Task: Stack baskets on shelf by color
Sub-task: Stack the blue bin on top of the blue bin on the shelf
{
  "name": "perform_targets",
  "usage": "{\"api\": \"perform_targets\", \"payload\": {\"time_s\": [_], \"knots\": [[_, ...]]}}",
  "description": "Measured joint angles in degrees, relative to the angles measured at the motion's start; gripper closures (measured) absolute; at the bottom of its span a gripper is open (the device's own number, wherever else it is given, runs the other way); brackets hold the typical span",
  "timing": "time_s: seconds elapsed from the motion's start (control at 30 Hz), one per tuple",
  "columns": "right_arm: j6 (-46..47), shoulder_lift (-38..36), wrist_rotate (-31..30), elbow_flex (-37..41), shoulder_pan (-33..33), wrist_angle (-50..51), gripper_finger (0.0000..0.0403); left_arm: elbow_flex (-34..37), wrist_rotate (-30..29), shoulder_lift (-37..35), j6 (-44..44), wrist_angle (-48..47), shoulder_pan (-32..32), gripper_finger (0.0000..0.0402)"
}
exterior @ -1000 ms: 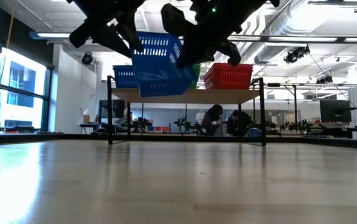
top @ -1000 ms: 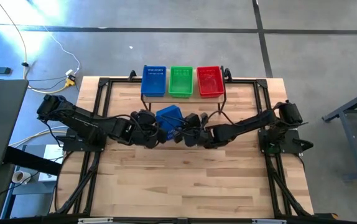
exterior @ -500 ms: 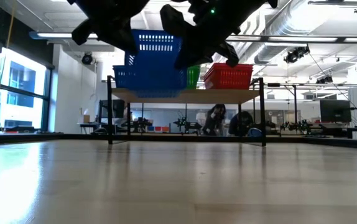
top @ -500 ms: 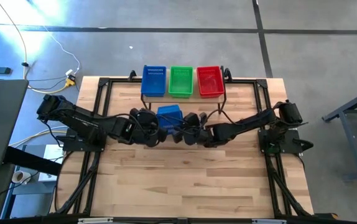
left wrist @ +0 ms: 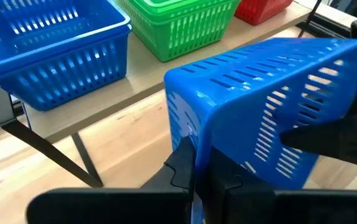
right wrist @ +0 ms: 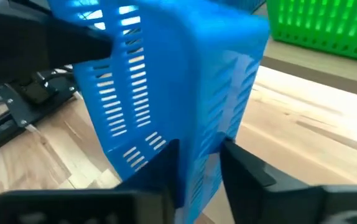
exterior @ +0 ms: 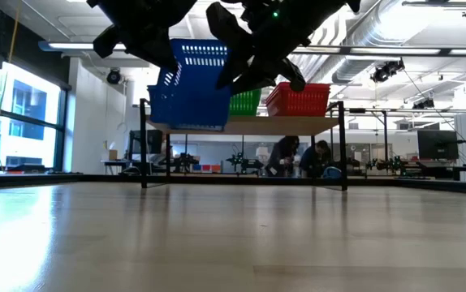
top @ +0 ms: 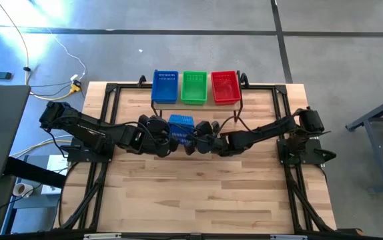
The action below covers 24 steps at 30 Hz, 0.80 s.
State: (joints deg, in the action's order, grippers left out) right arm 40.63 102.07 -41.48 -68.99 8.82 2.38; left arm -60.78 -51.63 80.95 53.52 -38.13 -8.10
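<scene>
A small blue rectangular plastic mesh-sided basket [top: 181, 127] hangs in the air between the two dark arms, held clear of the large light-wood tabletop [top: 198, 193] and just in front of the low light-wood shelf on thin black metal legs [exterior: 298, 126]. In the low view it [exterior: 192, 85] sits at about the height of the shelf board, its bottom edge slightly tilted.

The left gripper [left wrist: 194, 171] is clamped on one short wall of this basket [left wrist: 259, 99], one finger on each side of the rim. The right gripper [right wrist: 197, 165] is opening around the opposite short wall of it [right wrist: 166, 81]. In the high view the left gripper [top: 159, 131] and the right gripper [top: 201, 133] reach the basket from either side.

On the shelf stand three more mesh baskets in a row: a blue one [top: 165, 87] at the left end, a green one [top: 194, 87] in the middle, and a red one [top: 225, 87] at the right end. The held basket hangs in front of the blue and green ones and apart from them.

Beyond the table, two people [exterior: 298, 156] bend low in the room.
</scene>
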Motion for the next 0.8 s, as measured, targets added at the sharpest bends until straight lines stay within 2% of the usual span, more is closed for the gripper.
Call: {"api": "perform_targets", "payload": {"time_s": [0.13,0.23,0.33,0.53,0.8], "knots": [[-0.50,-0.47,0.18,0.00,-0.04,-0.08,0.0263,0.01,0.22,-0.04,0.05,-0.79,0.14,0.0401],[-1.06,-1.68,-0.18,-0.05,-0.01,0.20,0.0242,-0.05,0.89,-0.44,0.13,-1.90,0.64,0.0401],[-1.47,-3.41,-2.65,-0.07,0.91,1.47,0.0237,-0.05,1.47,-1.32,0.11,-2.59,0.70,0.0401],[-5.20,-6.76,-3.78,-0.11,3.06,3.43,0.0235,-2.41,2.53,-3.03,-3.65,-3.64,1.77,0.0401],[-11.43,-10.13,-6.87,-0.11,5.61,4.84,0.0235,-6.42,5.53,-6.08,-11.35,-6.38,7.28,0.0401]]}}
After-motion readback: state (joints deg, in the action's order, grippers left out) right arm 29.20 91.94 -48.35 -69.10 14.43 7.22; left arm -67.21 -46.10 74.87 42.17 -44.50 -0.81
